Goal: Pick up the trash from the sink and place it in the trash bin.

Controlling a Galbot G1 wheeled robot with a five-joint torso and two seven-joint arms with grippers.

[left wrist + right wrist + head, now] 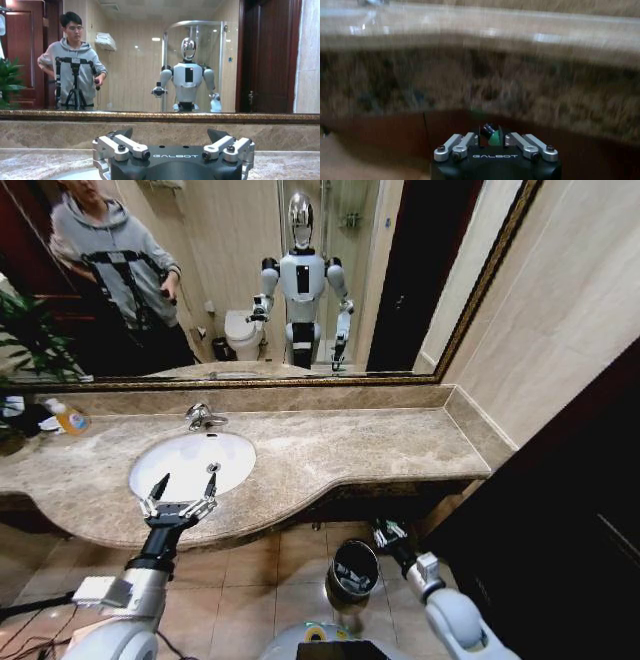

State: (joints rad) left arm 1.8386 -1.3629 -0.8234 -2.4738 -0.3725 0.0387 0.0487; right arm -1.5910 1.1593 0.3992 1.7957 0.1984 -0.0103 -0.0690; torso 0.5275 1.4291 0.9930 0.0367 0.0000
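Note:
The white oval sink (190, 463) is set in the beige marble counter, with its chrome tap (200, 417) behind it. My left gripper (181, 489) hovers open over the basin's front rim, and its fingers (127, 132) are spread wide with nothing between them. My right gripper (386, 531) is low under the counter's front edge, just beside and above the trash bin (352, 571), a small dark round bin with a shiny rim on the tiled floor. In the right wrist view the right gripper (491, 132) is shut on a small flat green packet (493, 139) of trash.
An orange-yellow pump bottle (68, 418) stands at the counter's far left by a green plant (25, 330). A large mirror (300, 280) backs the counter. A dark door or cabinet (560, 510) closes in the right side. The counter's overhang (480, 75) is close in front of the right wrist.

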